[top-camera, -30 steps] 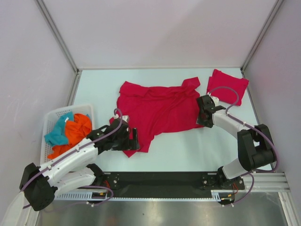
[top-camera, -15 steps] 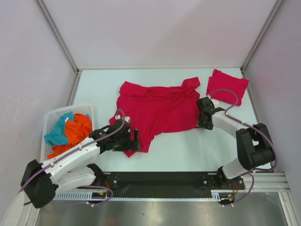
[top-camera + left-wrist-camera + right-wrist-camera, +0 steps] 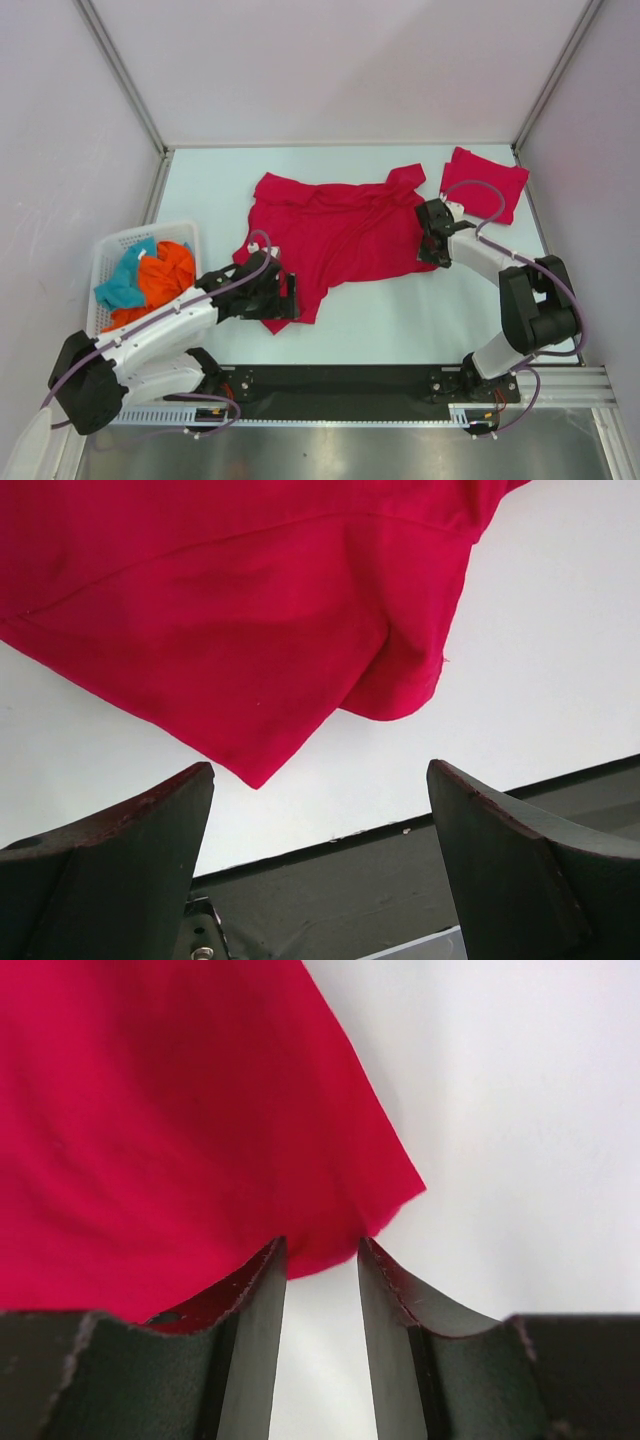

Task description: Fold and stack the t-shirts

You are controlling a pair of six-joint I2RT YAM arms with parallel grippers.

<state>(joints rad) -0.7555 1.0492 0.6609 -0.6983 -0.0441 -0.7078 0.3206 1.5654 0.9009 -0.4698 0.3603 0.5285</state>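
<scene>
Two crimson t-shirts: a spread t-shirt (image 3: 330, 235) and a folded t-shirt (image 3: 485, 183). The clothes in the basket (image 3: 118, 237) are too tangled to count. The left hand (image 3: 320, 770) gapes wide. The right hand (image 3: 321, 1245) is narrow at the spread t-shirt's edge; I cannot tell if it grips.

White basket (image 3: 150, 228) at left holds teal cloth (image 3: 124, 282) and orange cloth (image 3: 167, 273)

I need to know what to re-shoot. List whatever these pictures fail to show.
- Top view: the shirt has its near-left corner partly covered by the left claw.
- Right wrist view: whether the right claw pinches the shirt; its edge only meets the tips, out of focus.
- Top view: the cloths in the basket are heaped, so their kind is unreadable.
- Left wrist view: the shirt is cut off by the top edge.
</scene>
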